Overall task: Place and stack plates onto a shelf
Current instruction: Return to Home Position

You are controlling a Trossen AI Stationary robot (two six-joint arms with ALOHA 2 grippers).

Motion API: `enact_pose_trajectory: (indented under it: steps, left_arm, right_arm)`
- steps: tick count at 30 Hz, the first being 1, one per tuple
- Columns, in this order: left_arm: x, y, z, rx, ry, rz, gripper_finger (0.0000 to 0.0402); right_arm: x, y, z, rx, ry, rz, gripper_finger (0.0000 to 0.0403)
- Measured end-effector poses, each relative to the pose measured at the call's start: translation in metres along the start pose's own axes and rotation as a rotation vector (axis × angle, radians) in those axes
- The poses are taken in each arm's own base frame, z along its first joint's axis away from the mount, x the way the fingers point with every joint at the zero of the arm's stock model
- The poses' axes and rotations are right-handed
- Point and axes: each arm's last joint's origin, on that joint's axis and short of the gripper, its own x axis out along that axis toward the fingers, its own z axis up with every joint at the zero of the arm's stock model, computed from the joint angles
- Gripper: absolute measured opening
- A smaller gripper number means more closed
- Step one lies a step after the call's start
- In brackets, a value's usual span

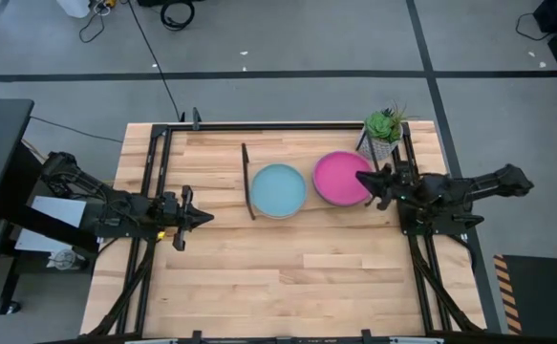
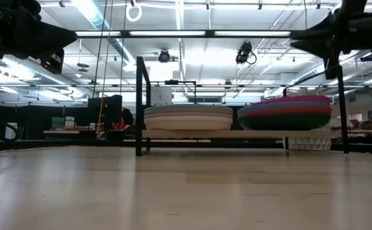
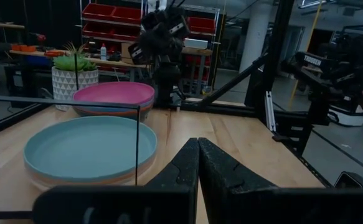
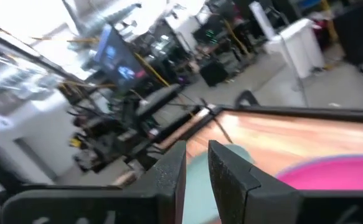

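Two stacks of plates stand on the shelf (image 2: 192,134), a light-wood board with black rod ends. The left stack is topped by a light blue plate (image 1: 278,189), the right one by a magenta plate (image 1: 340,178). My right gripper (image 1: 360,178) hovers level above the magenta plate's right edge and well clear of the stack; its fingers (image 4: 228,171) stand a narrow gap apart with nothing between them. My left gripper (image 1: 205,218) waits shut and empty, left of the shelf above the table, and points at the stacks (image 3: 91,146).
A small potted green plant (image 1: 385,129) stands right behind the magenta stack, close to my right arm. Black frame rails (image 1: 154,191) run along the table's left, far and right sides. Bare wood (image 1: 288,277) lies in front of the shelf.
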Motion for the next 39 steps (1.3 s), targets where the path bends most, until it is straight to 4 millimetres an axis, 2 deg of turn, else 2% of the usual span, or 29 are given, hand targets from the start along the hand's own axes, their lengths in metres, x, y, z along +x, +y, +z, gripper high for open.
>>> enact_pose_trajectory:
  steps: [4,8,14,18,24,33,39]
  left_arm:
    - [0.000,0.000,0.000,0.000,0.000,0.000,0.0016]
    - [0.000,0.000,0.000,0.000,0.000,0.000,0.0016]
    - [0.000,0.000,0.000,-0.001,0.000,0.000,0.0016]
    - [0.000,0.000,0.000,-0.001,0.000,0.000,0.0016]
    - [0.000,0.000,0.000,0.000,0.000,0.000,0.0016]
    - [0.000,0.000,0.000,0.000,0.000,0.000,0.0016]
    - [0.000,0.000,0.000,-0.002,0.000,0.000,0.0016]
  right_arm:
    - [0.007,-0.006,-0.008,-0.015,0.046,-0.098,0.0069]
    - [0.012,-0.008,-0.011,-0.063,0.076,-0.122,0.0065]
    - [0.015,-0.012,-0.008,-0.195,0.011,-0.204,0.0064]
    - [0.016,-0.009,0.002,-0.160,-0.087,-0.203,0.0064]
    - [0.023,-0.015,-0.002,-0.081,-0.088,-0.254,0.0064]
    - [0.044,-0.012,-0.004,-0.057,-0.105,-0.135,0.0064]
    - [0.046,-0.012,-0.004,-0.113,-0.103,-0.136,0.0064]
